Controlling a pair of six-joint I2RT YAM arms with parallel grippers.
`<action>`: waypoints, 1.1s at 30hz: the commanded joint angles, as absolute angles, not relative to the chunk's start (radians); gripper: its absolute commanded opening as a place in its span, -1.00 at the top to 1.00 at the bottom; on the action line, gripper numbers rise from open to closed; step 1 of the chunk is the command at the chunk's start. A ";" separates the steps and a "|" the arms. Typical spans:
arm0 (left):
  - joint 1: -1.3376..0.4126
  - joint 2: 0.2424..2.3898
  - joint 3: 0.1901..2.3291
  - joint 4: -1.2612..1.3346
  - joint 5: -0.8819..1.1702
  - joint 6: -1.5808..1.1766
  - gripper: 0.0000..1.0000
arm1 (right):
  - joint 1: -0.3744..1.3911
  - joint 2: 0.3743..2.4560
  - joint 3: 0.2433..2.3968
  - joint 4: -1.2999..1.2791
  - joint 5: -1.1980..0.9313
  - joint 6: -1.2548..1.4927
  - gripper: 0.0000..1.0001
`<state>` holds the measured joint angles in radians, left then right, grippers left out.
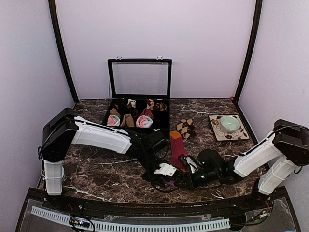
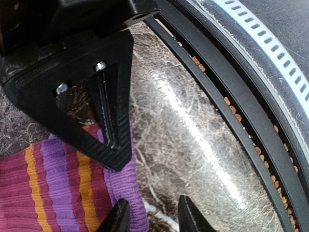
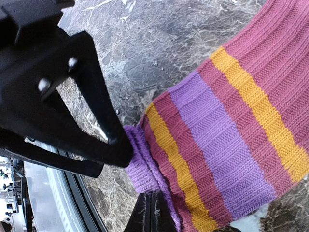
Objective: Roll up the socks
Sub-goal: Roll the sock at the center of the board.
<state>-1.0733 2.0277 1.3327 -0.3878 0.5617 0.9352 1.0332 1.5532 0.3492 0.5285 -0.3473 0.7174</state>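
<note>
The striped magenta sock (image 3: pixel 217 130) lies stretched across the marble counter (image 1: pixel 96 169) near its front edge, orange toe pointing away and purple cuff nearest the arms. The right claw (image 3: pixel 150 210) is clenched tight on the bunched edge of that cuff. The left claw (image 2: pixel 152 215) stands released, one fingertip over the cuff and the other over bare counter. The brown diamond socks (image 1: pixel 186 128) sit just beyond the toe.

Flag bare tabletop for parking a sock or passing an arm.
Free: table front-left, between left arm and near edge; strip between plate and right arm; back-left corner beside box. Crowded: front centre, where left gripper and right gripper meet at magenta sock, brown socks just behind.
</note>
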 commanded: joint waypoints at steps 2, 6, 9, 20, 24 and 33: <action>-1.084 1.963 1.312 -0.398 0.586 0.936 0.28 | 1.031 1.586 0.327 0.386 -0.364 0.724 1.00; -1.084 1.964 1.317 -0.394 0.580 0.940 0.30 | 1.031 1.586 0.328 0.388 -0.373 0.723 1.00; -1.085 1.971 1.309 -0.382 0.567 0.941 0.33 | 1.030 1.586 0.329 0.385 -0.378 0.725 1.00; -1.085 1.984 1.275 -0.316 0.515 0.907 0.69 | 1.030 1.586 0.330 0.402 -0.380 0.737 1.00; -1.084 1.995 1.269 -0.308 0.493 0.891 0.60 | 1.030 1.578 0.322 0.400 -0.361 0.735 0.87; -1.085 1.985 1.253 -0.314 0.468 0.905 0.33 | 1.030 1.577 0.326 0.373 -0.370 0.721 0.92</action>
<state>-1.0809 2.0224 1.2743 -0.2920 0.5053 0.9016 1.0328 1.5520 0.3492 0.5194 -0.3717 0.7307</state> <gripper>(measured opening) 0.362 0.038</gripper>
